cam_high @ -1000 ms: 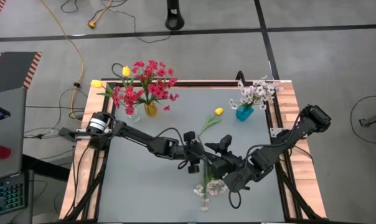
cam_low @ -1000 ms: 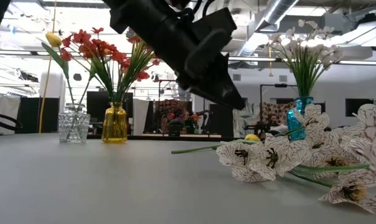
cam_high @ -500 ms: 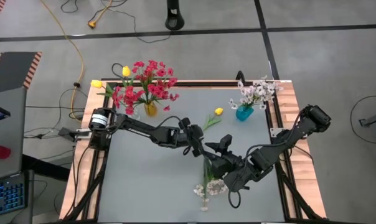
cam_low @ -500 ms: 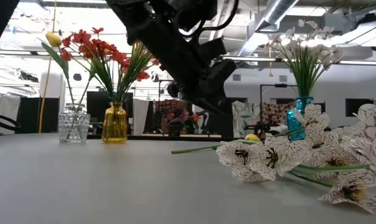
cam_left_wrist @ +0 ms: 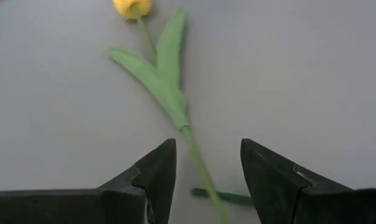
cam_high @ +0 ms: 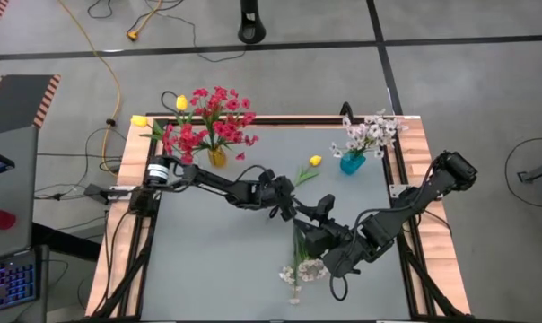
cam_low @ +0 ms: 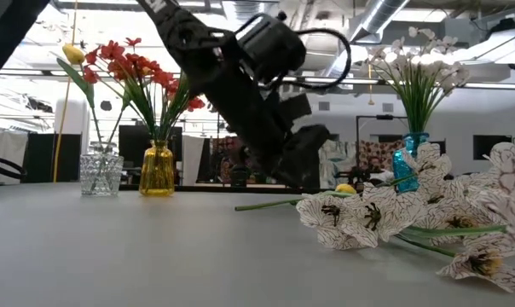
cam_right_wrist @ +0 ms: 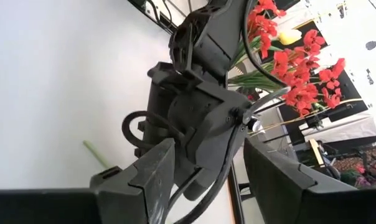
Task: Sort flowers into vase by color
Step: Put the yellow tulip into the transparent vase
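A yellow tulip (cam_high: 305,174) lies flat on the grey table (cam_high: 208,251), bud toward the far edge. My left gripper (cam_left_wrist: 206,180) is open and low over the tulip's lower stem (cam_left_wrist: 195,152), one finger on either side, touching nothing. In the high view the left gripper (cam_high: 286,204) is mid-table. My right gripper (cam_high: 322,208) hangs open and empty just to its right. A white blossom spray (cam_high: 302,267) lies on the table near the front. At the back, a clear vase (cam_high: 192,165) holds yellow buds, a yellow vase (cam_high: 217,159) red blossoms and a blue vase (cam_high: 352,164) white blossoms.
The three vases stand along the far edge, two at the far left and one at the far right. The white spray's stem end (cam_left_wrist: 220,196) lies just in front of the left gripper's fingers. The wooden table rim (cam_high: 132,206) frames the grey top; bare surface lies at the near left.
My left gripper has swung toward the far edge and come down over the yellow tulip's stem, rolling a little as it went. Its fingers have stayed open. The flowers lie where they were.
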